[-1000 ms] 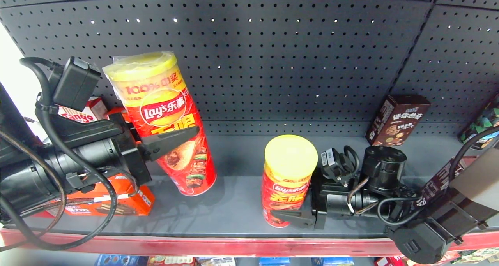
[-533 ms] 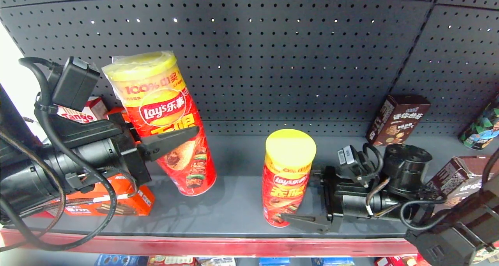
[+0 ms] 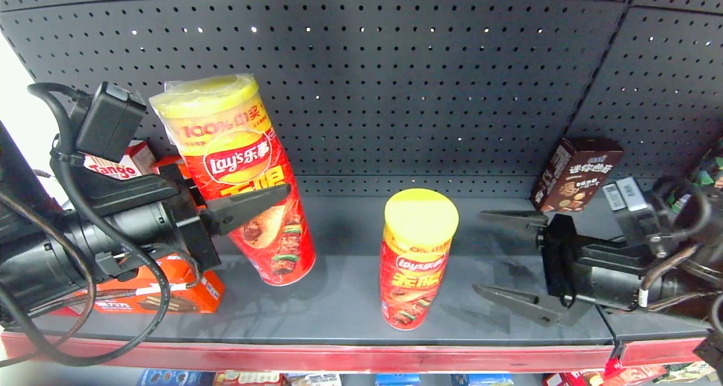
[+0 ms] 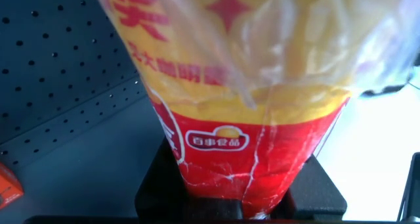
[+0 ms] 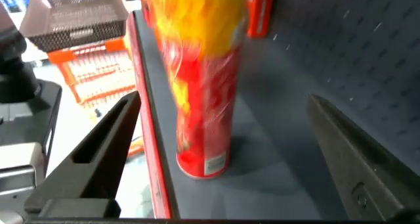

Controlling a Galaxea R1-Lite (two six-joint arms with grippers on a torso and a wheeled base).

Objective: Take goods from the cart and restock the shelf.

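Red cans [image 3: 417, 261], two: left gripper [image 3: 262, 177] clamps tilted can [image 3: 226, 137], right gripper [image 3: 479, 251] spread beside other.

Tight left tool [image 3: 264, 196], splayed right tool [image 3: 478, 251].

Black arms [image 3: 56, 250], looped cables [image 3: 61, 127], tapered right pincer [image 3: 477, 251]

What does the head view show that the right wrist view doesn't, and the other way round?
Head view adds: the left gripper, the whole tall tilted chip can it is shut on, and a brown box at the back of the shelf. Right wrist view adds: a dark basket and an orange rack beyond the shelf edge. Shared: the shorter chip can standing upright, with the open right gripper apart from it.
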